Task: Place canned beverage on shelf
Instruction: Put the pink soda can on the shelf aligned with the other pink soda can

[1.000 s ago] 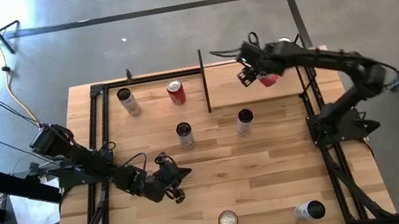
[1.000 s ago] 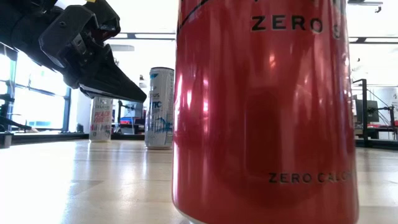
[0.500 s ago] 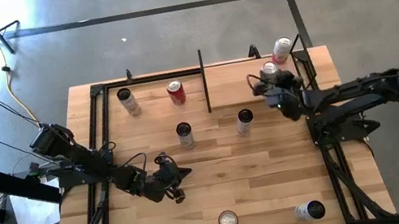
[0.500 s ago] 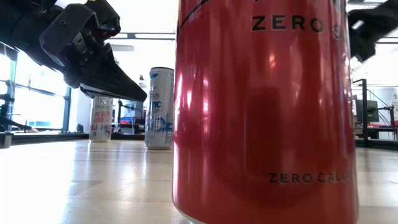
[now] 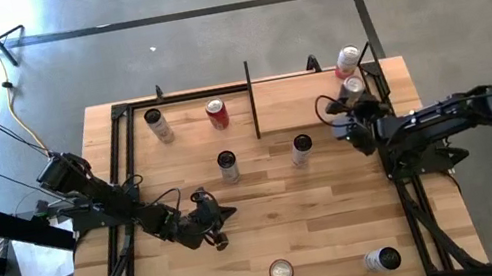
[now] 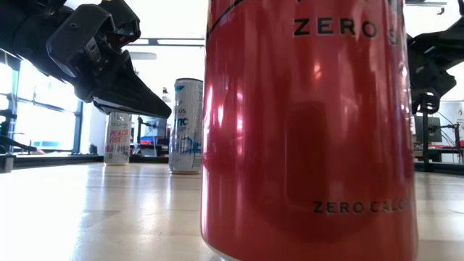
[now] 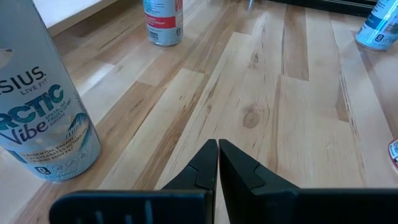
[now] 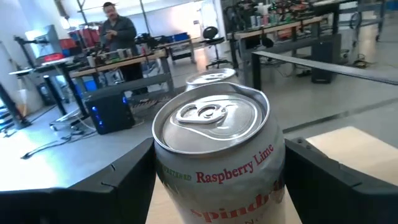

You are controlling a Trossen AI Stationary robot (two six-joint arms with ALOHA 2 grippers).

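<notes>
I see a striped planked wooden tabletop (image 5: 272,225) over grey concrete floor; past my right gripper (image 8: 217,174) lies a workshop with benches and a person standing. Gripped between its fingers (image 8: 329,180) is a silver can (image 8: 217,155) reading "Raspberry Lime", on the pale wooden shelf (image 5: 306,102), the arm stretched low. My left gripper (image 7: 217,152), pressed together, hovers low over the planks, just beside a pale can (image 7: 43,118) lettered "Arctic Vibe".

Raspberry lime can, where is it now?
In the high view the raspberry lime can stands at the shelf's right end, near a red-and-white can, gripped between the right gripper's fingers.
</notes>
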